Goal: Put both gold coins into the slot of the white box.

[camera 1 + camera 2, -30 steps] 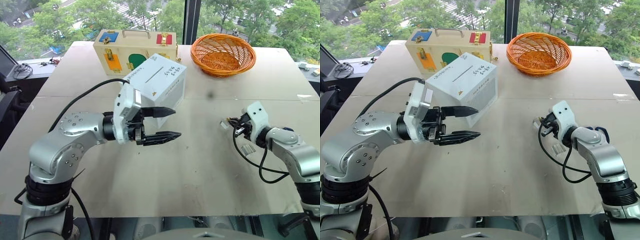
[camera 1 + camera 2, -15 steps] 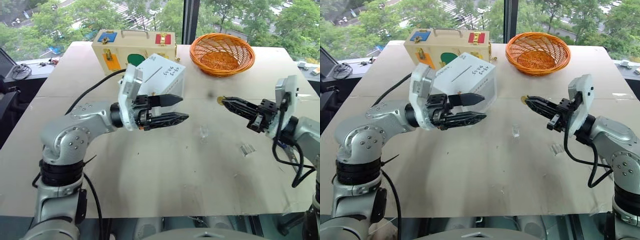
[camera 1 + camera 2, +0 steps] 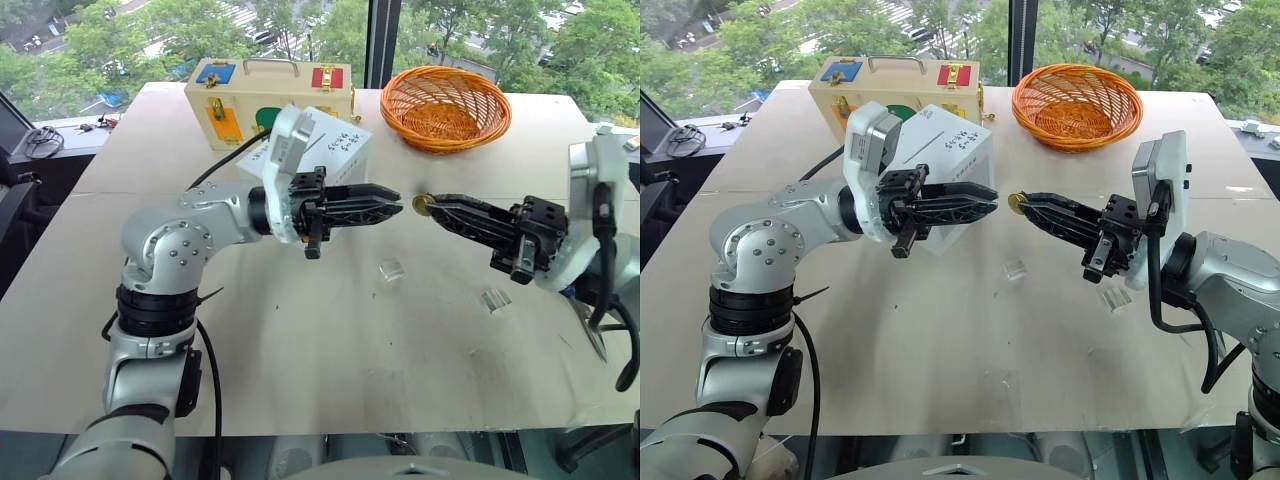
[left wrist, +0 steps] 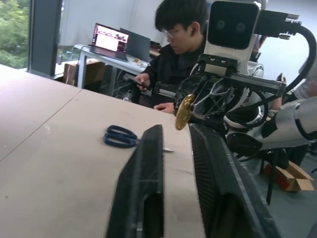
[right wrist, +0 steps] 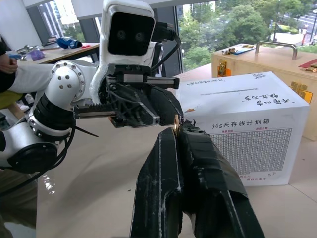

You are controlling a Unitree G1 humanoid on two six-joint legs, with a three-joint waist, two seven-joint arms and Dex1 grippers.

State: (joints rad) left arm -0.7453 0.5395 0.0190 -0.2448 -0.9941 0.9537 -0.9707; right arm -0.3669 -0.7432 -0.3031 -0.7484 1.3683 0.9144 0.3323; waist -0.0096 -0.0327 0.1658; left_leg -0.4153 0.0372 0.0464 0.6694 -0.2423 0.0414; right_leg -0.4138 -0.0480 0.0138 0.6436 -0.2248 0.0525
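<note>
One gold coin in our grip, none seen dropped in the slot yet

We pinch it at the tips of our right gripper, in the air just right of the white box. Our left gripper, fingers narrowly apart and empty, points at it, nearly touching. The slot on the box's top is in view; the second coin remains to be found.

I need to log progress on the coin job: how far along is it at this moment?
Nothing looks finished: no coin can be seen going into the white box. In hand: the right gripper is shut on a gold coin, held above the table, tip to tip with the left gripper, apparently for a handover. Left: getting this coin into the slot on top, then finding and inserting the second coin.
</note>
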